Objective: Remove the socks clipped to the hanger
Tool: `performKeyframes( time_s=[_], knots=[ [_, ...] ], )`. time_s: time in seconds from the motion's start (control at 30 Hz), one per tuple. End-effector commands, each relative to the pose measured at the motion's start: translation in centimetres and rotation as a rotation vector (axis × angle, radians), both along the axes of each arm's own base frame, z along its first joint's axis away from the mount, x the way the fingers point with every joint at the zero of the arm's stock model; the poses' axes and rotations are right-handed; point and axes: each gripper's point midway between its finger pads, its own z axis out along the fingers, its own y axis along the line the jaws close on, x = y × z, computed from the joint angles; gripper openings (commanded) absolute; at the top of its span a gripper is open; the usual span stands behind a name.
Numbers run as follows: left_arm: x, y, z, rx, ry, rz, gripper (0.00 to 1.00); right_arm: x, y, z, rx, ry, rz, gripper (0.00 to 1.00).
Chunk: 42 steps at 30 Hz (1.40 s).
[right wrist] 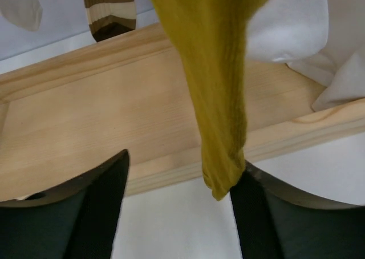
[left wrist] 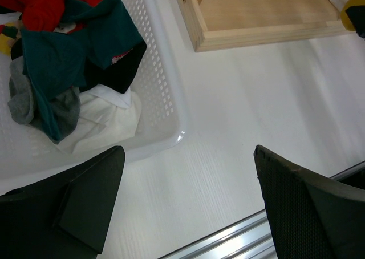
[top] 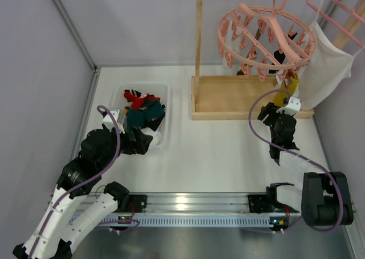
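Note:
The round pink peg hanger (top: 265,36) hangs from the wooden rail at the back right. A mustard yellow sock (right wrist: 219,99) hangs from it, also seen in the top view (top: 282,97). A brown striped sock (right wrist: 108,11) and a white sock (right wrist: 20,5) hang behind. My right gripper (right wrist: 182,168) is open, with the mustard sock's tip between the jaws, close to the right finger (right wrist: 268,213). My left gripper (left wrist: 189,156) is open and empty, just off the near right corner of the white basket (left wrist: 165,99). The basket holds teal (left wrist: 63,53), red, black and white socks.
The wooden rack's base tray (top: 234,96) lies under the hanger. A large white garment (top: 328,65) hangs on a plain pink hanger at the far right. The basket (top: 118,96) sits at the left. An aluminium rail (top: 194,202) runs along the near edge.

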Motion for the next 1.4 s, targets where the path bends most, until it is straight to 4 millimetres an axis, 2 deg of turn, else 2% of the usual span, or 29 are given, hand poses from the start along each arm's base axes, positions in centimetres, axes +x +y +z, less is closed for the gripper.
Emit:
performKeyframes(
  time_s=[0.0, 0.03, 0.1, 0.13, 0.27, 0.37, 0.43, 0.5, 0.53, 0.57, 0.6, 0.67, 0.7, 0.73, 0.77, 0.83, 0.87, 0.9, 0.93, 0.97, 1.0, 1.03, 1.07, 1.1, 1.13, 1.17, 1.23, 1.37],
  knots=[
    [0.4, -0.7, 1.4, -0.030, -0.065, -0.030, 0.98, 1.6, -0.7, 4.8, -0.004, -0.210, -0.026, 0.66],
    [0.4, -0.7, 1.4, -0.031, -0.063, -0.029, 0.98, 1.6, -0.7, 4.8, -0.006, -0.217, -0.024, 0.57],
    [0.4, -0.7, 1.4, -0.031, -0.062, -0.026, 0.98, 1.6, -0.5, 4.8, -0.004, -0.233, -0.010, 0.47],
    [0.4, -0.7, 1.5, -0.033, -0.063, -0.027, 0.98, 1.6, -0.5, 4.9, -0.001, -0.239, -0.010, 0.33],
    [0.3, -0.6, 1.8, -0.036, -0.074, -0.027, 0.98, 1.5, -0.3, 5.1, 0.011, -0.246, -0.005, 0.00],
    [0.5, -0.5, 2.6, -0.041, -0.087, -0.012, 0.98, 0.9, 0.3, 5.7, 0.035, -0.268, 0.014, 0.00],
    [0.5, -0.7, 3.6, -0.065, -0.088, -0.012, 0.98, 0.4, 1.6, 5.8, 0.035, -0.268, 0.042, 0.00],
    [0.6, -1.2, 5.7, -0.106, -0.101, -0.019, 0.98, -0.2, 2.6, 6.2, 0.040, -0.274, 0.052, 0.00],
    [0.8, -1.3, 6.5, -0.117, -0.104, -0.017, 0.99, -0.6, 3.9, 6.3, 0.040, -0.277, 0.078, 0.00],
    [1.2, -1.6, 8.4, -0.135, -0.120, -0.017, 0.98, -1.0, 4.6, 6.2, 0.041, -0.271, 0.084, 0.00],
    [1.5, -1.9, 9.4, -0.150, -0.121, -0.015, 0.98, -1.5, 6.6, 6.1, 0.041, -0.266, 0.129, 0.00],
    [2.6, -2.9, 11.9, -0.173, -0.124, -0.023, 0.98, -2.0, 7.7, 6.0, 0.035, -0.254, 0.128, 0.00],
    [2.9, -3.6, 12.6, -0.191, -0.113, -0.041, 0.98, -2.2, 8.5, 5.7, 0.035, -0.238, 0.141, 0.00],
    [3.5, -4.0, 13.3, -0.197, -0.110, -0.041, 0.98, -2.7, 10.1, 5.4, 0.053, -0.229, 0.178, 0.00],
    [4.2, -5.3, 14.5, -0.215, -0.096, -0.077, 0.98, -2.8, 10.7, 5.3, 0.060, -0.223, 0.182, 0.00],
    [5.7, -6.6, 15.2, -0.214, -0.077, -0.082, 0.98, -3.3, 12.5, 5.0, 0.069, -0.210, 0.209, 0.00],
    [5.4, -7.1, 17.4, -0.231, -0.119, -0.100, 0.98, -3.4, 13.2, 5.2, 0.070, -0.211, 0.219, 0.00],
    [6.2, -6.7, 18.4, -0.222, -0.148, -0.044, 0.98, -3.8, 14.9, 5.2, 0.069, -0.201, 0.258, 0.00],
    [6.4, -7.8, 20.1, -0.207, -0.186, -0.029, 0.98, -4.0, 16.6, 5.3, 0.057, -0.193, 0.294, 0.00],
    [6.9, -8.1, 20.9, -0.203, -0.202, -0.032, 0.98, -3.7, 16.6, 5.3, 0.054, -0.190, 0.280, 0.00],
    [5.6, -10.5, 21.5, -0.192, -0.210, -0.097, 0.98, -3.7, 17.3, 5.4, 0.047, -0.186, 0.286, 0.00],
    [6.7, -12.2, 21.0, -0.145, -0.207, -0.077, 0.98, -4.2, 18.8, 5.5, 0.049, -0.184, 0.314, 0.00],
    [5.2, -14.2, 22.8, -0.153, -0.244, -0.145, 0.98, -4.0, 19.9, 5.6, 0.047, -0.181, 0.326, 0.00],
    [5.1, -15.5, 23.0, -0.135, -0.253, -0.161, 0.98, -4.1, 20.5, 5.7, 0.045, -0.181, 0.333, 0.00],
    [5.8, -16.9, 23.4, -0.117, -0.264, -0.142, 0.99, -4.4, 21.6, 6.0, 0.048, -0.181, 0.338, 0.00],
    [5.2, -18.4, 23.4, -0.096, -0.275, -0.180, 0.99, -4.5, 22.2, 6.2, 0.054, -0.183, 0.347, 0.00],
    [6.0, -20.6, 23.8, -0.070, -0.291, -0.181, 0.99, -5.0, 23.5, 6.8, 0.075, -0.189, 0.367, 0.00],
    [7.4, -23.6, 24.1, -0.017, -0.331, -0.183, 0.98, -5.6, 25.4, 7.7, 0.066, -0.188, 0.388, 0.00]
  ],
)
